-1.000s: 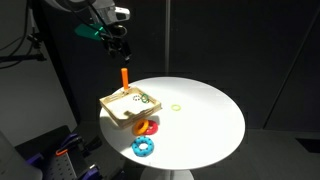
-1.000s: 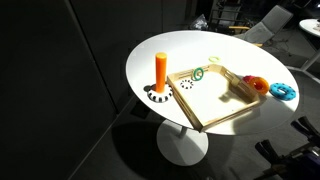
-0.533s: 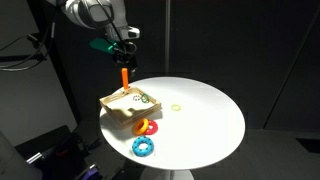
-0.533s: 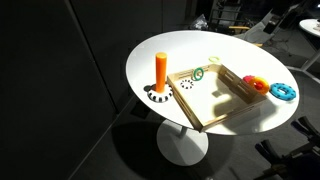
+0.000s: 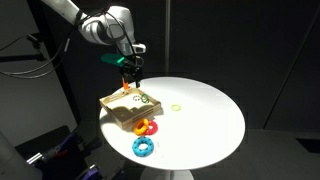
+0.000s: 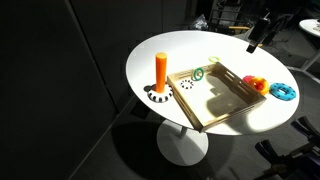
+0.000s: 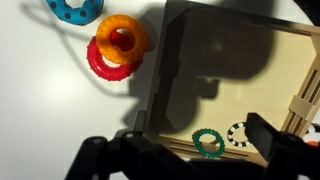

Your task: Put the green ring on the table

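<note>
The green ring (image 7: 208, 143) is small, dark and thin-rimmed. It lies on the edge of the tan wooden board (image 7: 240, 70), and shows in both exterior views (image 5: 143, 99) (image 6: 198, 73). My gripper (image 7: 186, 150) is open and empty, hovering above the board with the ring between its dark fingers (image 7: 274, 140). In an exterior view the gripper (image 5: 128, 68) hangs over the board's far end near the orange peg (image 5: 124, 79). In an exterior view it (image 6: 260, 30) is only a dark shape at the top right. The white round table (image 5: 205, 118) carries everything.
An orange ring (image 7: 122, 38) rests on a red ring (image 7: 100, 62) beside the board, with a light blue ring (image 7: 74, 10) further out. A thin yellow-green ring (image 5: 176, 107) lies on the table. A black-and-white ring (image 7: 238, 135) sits next to the green one. The orange peg (image 6: 160, 70) stands upright.
The arm has swung right and down above the wooden board. The rings and the board have not moved.
</note>
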{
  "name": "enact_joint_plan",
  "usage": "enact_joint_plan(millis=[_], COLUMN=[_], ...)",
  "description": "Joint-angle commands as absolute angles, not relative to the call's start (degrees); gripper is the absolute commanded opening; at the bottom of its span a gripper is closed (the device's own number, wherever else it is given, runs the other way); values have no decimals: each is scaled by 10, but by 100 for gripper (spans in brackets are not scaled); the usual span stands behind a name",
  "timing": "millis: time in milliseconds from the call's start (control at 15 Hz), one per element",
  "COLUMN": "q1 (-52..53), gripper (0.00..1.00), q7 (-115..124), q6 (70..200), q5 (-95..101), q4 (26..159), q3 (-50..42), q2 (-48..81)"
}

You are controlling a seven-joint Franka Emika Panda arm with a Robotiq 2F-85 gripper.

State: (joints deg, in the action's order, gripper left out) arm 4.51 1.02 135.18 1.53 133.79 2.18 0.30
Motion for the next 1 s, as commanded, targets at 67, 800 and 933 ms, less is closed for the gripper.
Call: enact_joint_plan(millis=[67, 800, 933], q1=[41, 41, 42], gripper=[100, 100, 100], q7=[10, 23, 22], q6=[1350, 1380, 1398], q5=[15, 9, 5], q4=[1337, 1305, 1290], q3=[26, 26, 27], q2=[5, 72, 105])
